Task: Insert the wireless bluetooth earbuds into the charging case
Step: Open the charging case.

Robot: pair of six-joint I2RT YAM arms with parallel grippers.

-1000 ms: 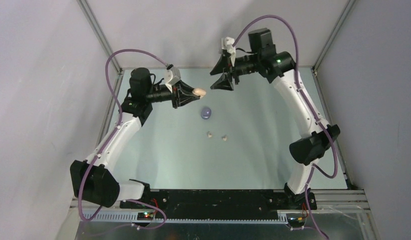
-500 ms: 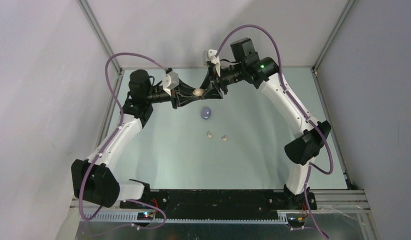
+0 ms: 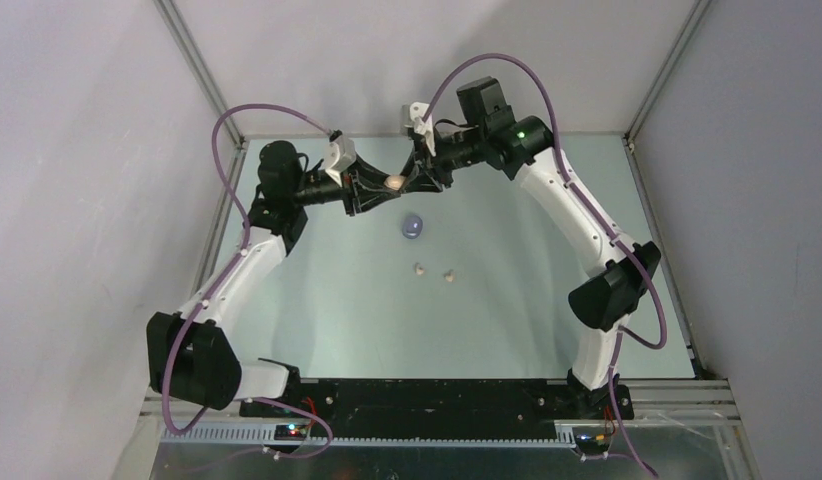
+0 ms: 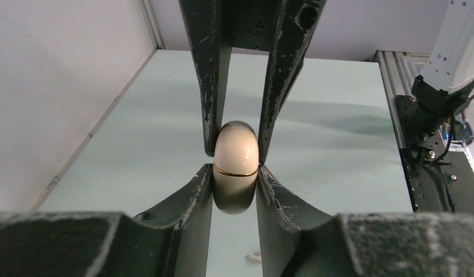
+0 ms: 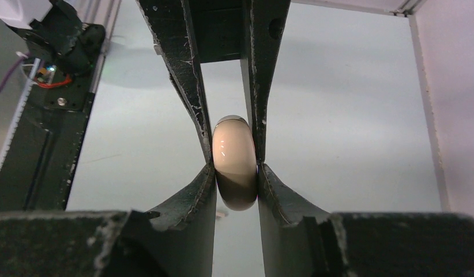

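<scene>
The cream charging case, shut, with a thin gold seam, hangs in the air over the far middle of the table. My left gripper is shut on it from the left and my right gripper is shut on it from the right. In the left wrist view the case sits between my own fingers below and the other arm's above. The right wrist view shows the same case pinched. Two cream earbuds lie on the table nearer the bases.
A purple rounded case lies on the table just below the held case. One earbud shows small beneath the left fingers, and one beneath the right ones. Metal frame posts and walls ring the table.
My right arm moved a little left and down and brought its fingers onto the cream case held by my left gripper, then narrowed them on it. The left arm barely moved.
</scene>
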